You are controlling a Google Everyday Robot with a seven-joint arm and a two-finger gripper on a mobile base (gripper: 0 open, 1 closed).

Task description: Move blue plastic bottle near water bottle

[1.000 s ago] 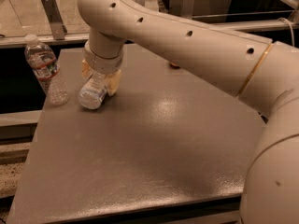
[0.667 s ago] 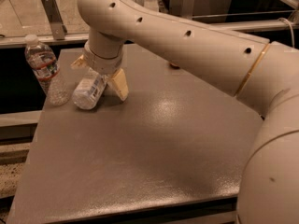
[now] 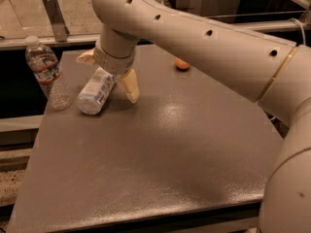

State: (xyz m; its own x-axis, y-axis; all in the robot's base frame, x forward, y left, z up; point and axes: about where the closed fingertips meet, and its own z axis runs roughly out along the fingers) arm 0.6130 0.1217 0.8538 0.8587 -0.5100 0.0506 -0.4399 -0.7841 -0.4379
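Observation:
The blue plastic bottle [image 3: 95, 92] lies on its side on the grey table [image 3: 170, 159], near the far left corner. The water bottle [image 3: 47, 72] stands upright just left of it, at the table's left edge, a small gap between them. My gripper [image 3: 108, 73] hangs over the lying bottle's upper end with its cream fingers [image 3: 130, 86] spread wide, one on each side of the bottle. The fingers do not press on the bottle. The bottle's cap end is hidden under the wrist.
A small orange object [image 3: 182, 63] sits at the far side of the table. My large white arm [image 3: 209, 42] spans the upper right. A metal bracket [image 3: 53, 13] stands on the rail beyond the table.
The fingers have spread apart from the blue bottle. The bottle now rests loose on the table beside the water bottle.

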